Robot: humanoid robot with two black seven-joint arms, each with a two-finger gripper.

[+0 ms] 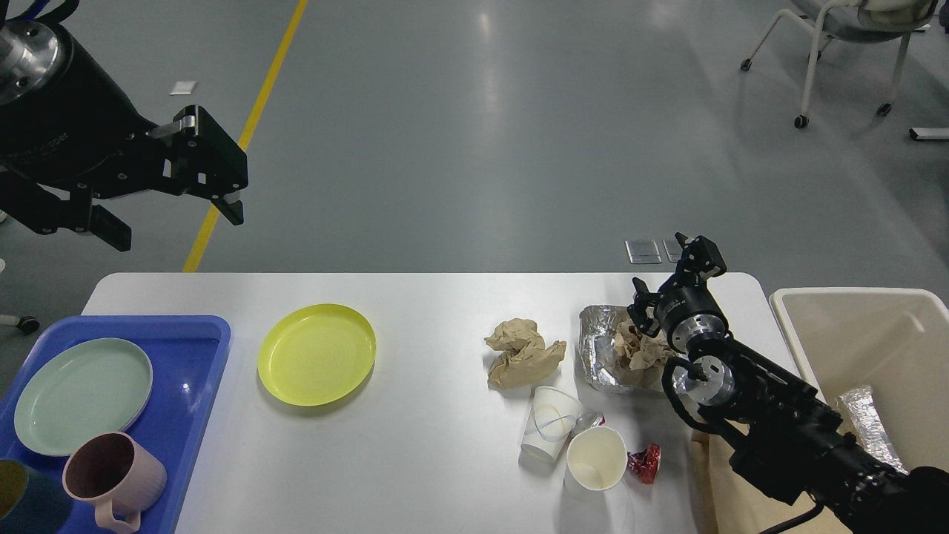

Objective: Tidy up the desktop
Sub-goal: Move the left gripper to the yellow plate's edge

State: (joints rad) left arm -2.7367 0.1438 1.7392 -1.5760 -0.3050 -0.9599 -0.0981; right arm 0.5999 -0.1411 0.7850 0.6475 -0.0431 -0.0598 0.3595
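Observation:
The white desktop (437, 304) carries a yellow plate (316, 354), a crumpled brown paper ball (523, 354), and a sheet of foil (600, 348) with more brown paper on it. Near the front edge lie a tipped paper cup (547, 423), an upright paper cup (595, 458) and a red wrapper (643, 461). My right gripper (666, 271) hangs open just above the foil's far right corner, holding nothing. High at the left, my left gripper (176, 222) is open wide and empty, above the table's left part.
A blue tray (204, 337) at the left holds a pale green plate (83, 395), a pink mug (111, 478) and a dark cup (15, 504). A beige bin (852, 300) at the right contains crumpled foil (867, 423). A wheeled chair (838, 44) stands far back right.

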